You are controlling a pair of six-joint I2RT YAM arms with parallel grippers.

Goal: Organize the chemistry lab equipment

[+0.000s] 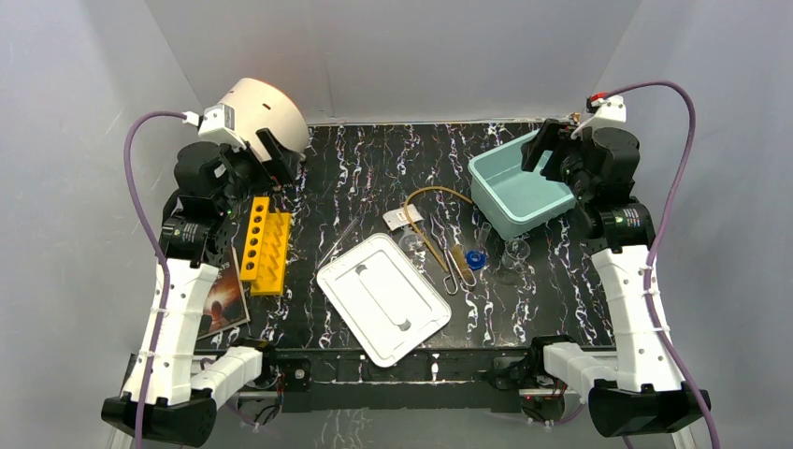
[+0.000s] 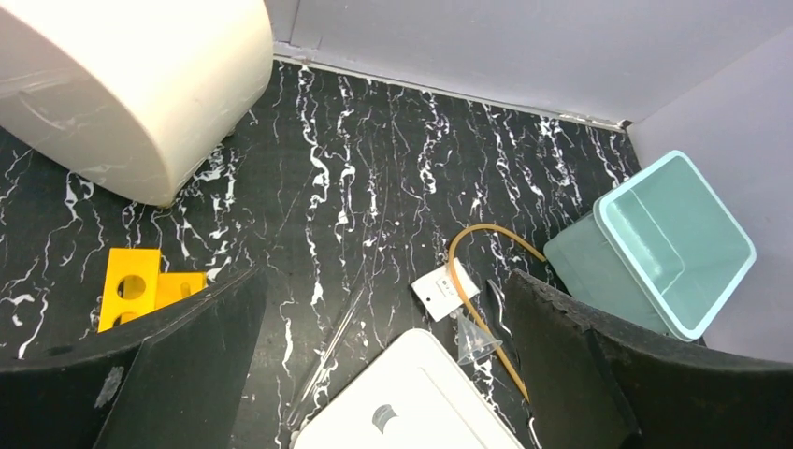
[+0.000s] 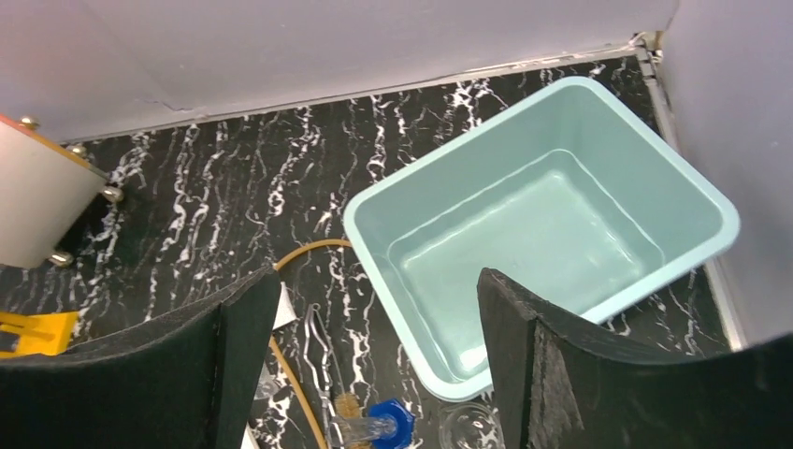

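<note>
From above: black, white-veined tabletop (image 1: 374, 168) boxed in by grey walls (image 1: 421, 56); tubing (image 1: 435, 192), packet (image 1: 404, 219), tongs (image 1: 458, 269), blue cap (image 1: 476, 258) and flask (image 1: 515, 251) clustered between both arms.

Left wrist: left gripper (image 2: 385, 281) spread, empty; packet and tubing just ahead-right.

Right wrist: right gripper (image 3: 376, 281) spread, empty; teal bin (image 3: 552, 224) ahead, near corner between fingers.

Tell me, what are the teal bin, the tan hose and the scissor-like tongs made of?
The teal bin looks like moulded plastic: even colour, soft sheen, rounded corners. The tan hose seems rubber, lying in a limp curve. The tongs look like thin bare metal, silvery and wiry, though too small to be sure.
</note>
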